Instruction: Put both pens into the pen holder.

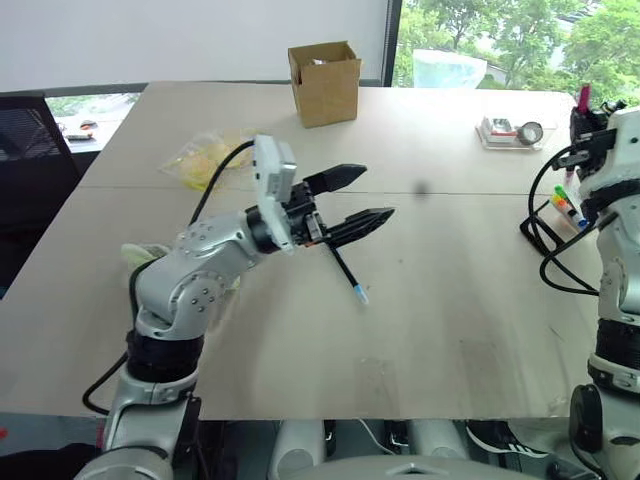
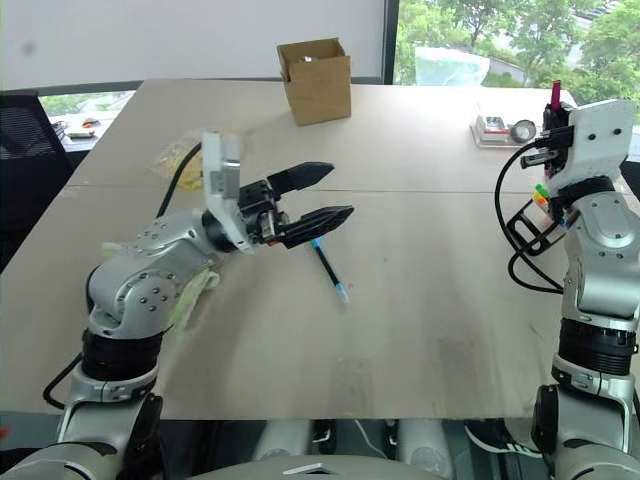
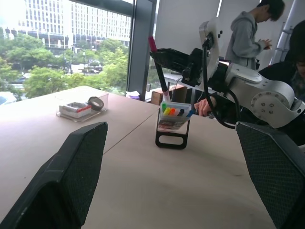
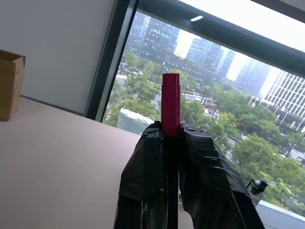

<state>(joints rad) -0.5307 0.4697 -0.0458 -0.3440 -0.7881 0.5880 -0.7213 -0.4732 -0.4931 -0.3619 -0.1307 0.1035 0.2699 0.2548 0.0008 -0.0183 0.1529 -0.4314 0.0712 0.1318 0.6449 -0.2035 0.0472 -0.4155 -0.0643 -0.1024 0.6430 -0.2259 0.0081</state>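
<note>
**Ana:** Left eye view first: the left gripper [image 1: 362, 203] hangs above the middle of the table [image 1: 450, 320] with its two black fingers spread wide and nothing between them; the blue-ended pen [image 1: 347, 273] lies flat on the tabletop just below and beside those fingers, not touched

**Ben:** And the other pen?

**Ana:** Right wrist view shows the right gripper [image 4: 172, 131] pressed together on the pink-ended pen [image 4: 170, 102]; the pink end sticks up past the fingertips; from the left wrist, that pen stands upright over the pen holder [image 3: 173, 121], its lower end at the holder's rim beside the coloured markers; whether it is inside, I cannot tell

**Ben:** Anything else around?

**Ana:** A cardboard box [image 1: 324, 82] at the far edge, a flat clear tray [image 1: 510, 131] near the holder, and a person [image 3: 246, 36] standing beyond the table
</note>
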